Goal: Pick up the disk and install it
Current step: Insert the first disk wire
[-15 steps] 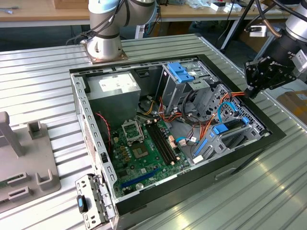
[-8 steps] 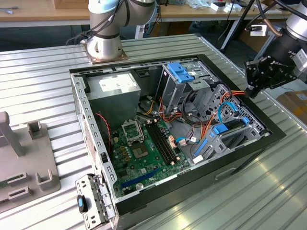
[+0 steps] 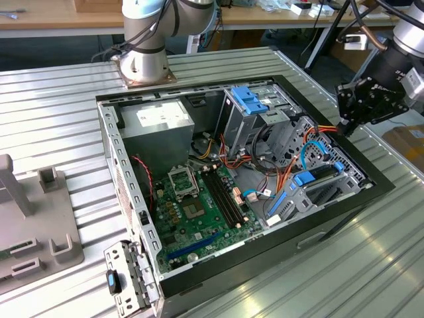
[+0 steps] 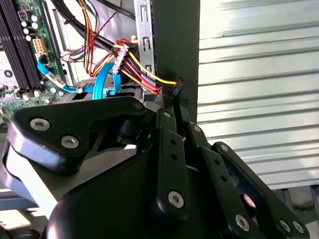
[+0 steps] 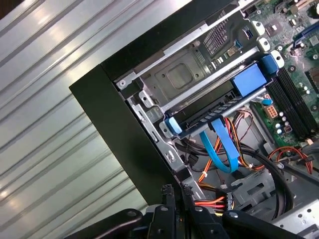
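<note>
One open black metal computer case (image 3: 199, 87), one green rectangular motherboard (image 3: 199, 212), one grey metal box with a white sticker (image 3: 154, 140), one black gripper (image 4: 174, 94).

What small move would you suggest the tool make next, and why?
Probably ease the tool inward toward the disk: the tool hangs at the case rim holding the coloured cables, apart from the disk, which sits in the drive bay.

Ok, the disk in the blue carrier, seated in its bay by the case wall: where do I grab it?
Probably the broad blue end tab on the disk, coming in through the open side of the case. The disk sits slotted beside the metal cage, so only that edge is exposed, and blue cables hang near its other end.
</note>
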Robot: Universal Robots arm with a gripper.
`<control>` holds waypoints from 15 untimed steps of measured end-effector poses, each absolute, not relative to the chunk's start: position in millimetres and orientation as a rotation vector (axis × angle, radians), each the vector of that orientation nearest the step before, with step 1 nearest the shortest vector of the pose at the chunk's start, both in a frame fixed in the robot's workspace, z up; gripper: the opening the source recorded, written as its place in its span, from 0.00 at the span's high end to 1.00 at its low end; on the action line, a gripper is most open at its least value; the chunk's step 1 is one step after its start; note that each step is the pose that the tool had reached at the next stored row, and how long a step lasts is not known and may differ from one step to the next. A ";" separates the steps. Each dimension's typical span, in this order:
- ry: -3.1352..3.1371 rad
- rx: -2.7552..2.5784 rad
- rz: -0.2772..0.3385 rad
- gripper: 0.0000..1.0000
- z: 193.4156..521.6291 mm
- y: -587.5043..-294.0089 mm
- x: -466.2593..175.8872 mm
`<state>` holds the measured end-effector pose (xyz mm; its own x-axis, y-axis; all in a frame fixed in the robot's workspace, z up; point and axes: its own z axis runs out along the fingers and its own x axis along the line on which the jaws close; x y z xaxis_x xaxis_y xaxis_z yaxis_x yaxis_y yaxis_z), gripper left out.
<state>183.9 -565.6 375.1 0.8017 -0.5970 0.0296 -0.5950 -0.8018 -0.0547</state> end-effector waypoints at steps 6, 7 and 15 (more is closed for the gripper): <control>1.104 -2.897 -0.073 0.83 375.1 -565.6 182.7; 1.115 -2.893 -0.073 0.83 375.1 -565.6 182.4; 1.250 -2.840 -0.076 0.83 374.9 -565.6 179.9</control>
